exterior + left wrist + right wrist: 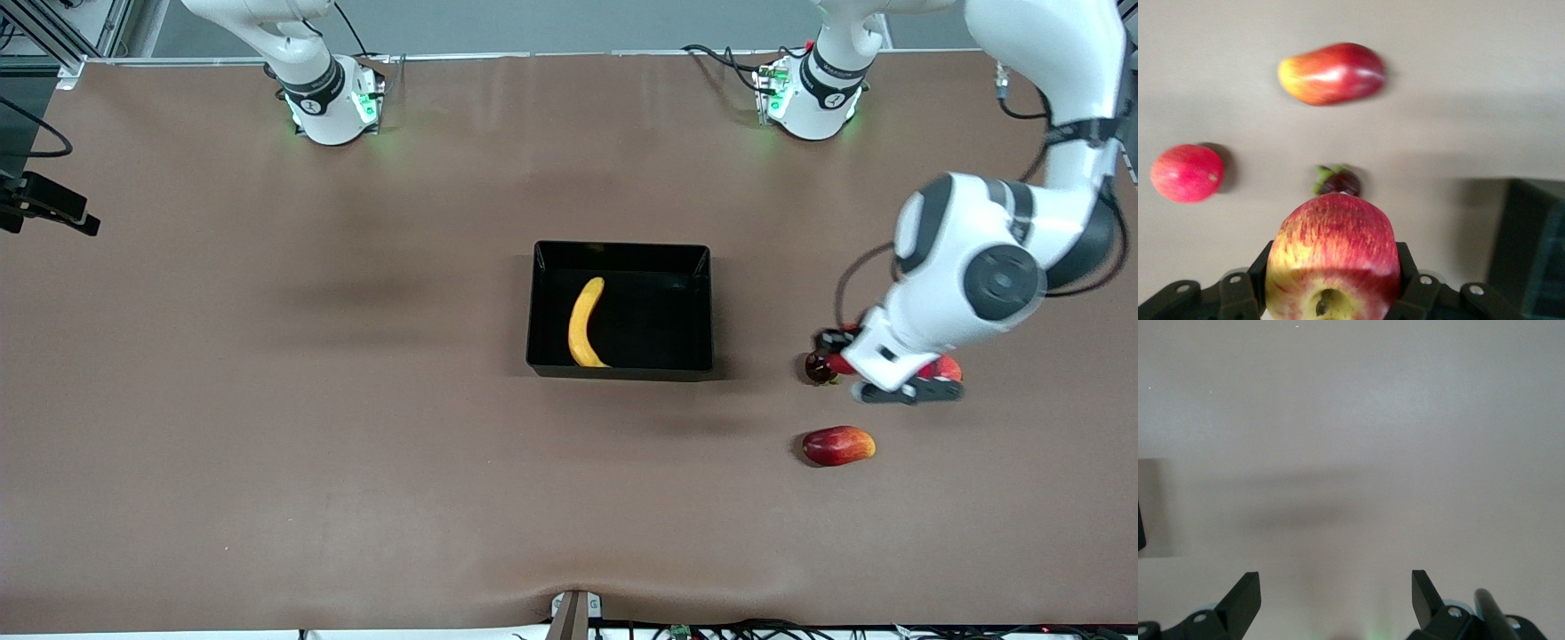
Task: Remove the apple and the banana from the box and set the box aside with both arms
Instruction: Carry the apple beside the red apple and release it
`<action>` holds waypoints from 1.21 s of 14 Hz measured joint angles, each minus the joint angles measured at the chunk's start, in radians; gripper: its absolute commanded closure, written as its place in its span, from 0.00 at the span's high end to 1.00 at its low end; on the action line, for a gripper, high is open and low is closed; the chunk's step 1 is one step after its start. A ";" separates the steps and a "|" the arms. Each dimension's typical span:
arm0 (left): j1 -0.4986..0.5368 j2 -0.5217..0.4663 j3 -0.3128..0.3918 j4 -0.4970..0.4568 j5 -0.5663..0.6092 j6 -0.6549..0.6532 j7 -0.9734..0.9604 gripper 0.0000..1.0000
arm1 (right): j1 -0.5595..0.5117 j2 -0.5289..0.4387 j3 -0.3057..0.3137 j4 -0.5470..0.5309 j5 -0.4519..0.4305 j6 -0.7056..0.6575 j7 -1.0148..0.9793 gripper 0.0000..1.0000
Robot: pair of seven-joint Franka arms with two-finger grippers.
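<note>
Even light — soft wrist-view blur

From high above, facing the two robot bases, we look down on the whole brown table (pixel 267 400), with the black box (pixel 622 253) at its middle. The left wrist camera looks down close past its own gripper (pixel 1333 293), onto the table beside the box, toward the left arm's end; a box corner (pixel 1531 247) appears in both views. The right wrist camera looks down from high up on bare table surface (pixel 1358 433).
</note>
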 measured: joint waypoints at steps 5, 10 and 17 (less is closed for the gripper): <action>0.096 0.158 -0.001 -0.005 0.057 0.175 0.023 0.00 | 0.000 0.000 0.000 0.000 0.000 0.000 0.000 1.00; 0.125 0.243 -0.001 -0.004 0.099 0.219 0.023 0.00 | 0.000 0.000 0.000 0.000 0.000 0.000 0.000 1.00; 0.143 0.281 -0.001 -0.004 0.100 0.219 0.023 1.00 | 0.000 0.000 0.000 0.000 0.000 0.000 0.000 1.00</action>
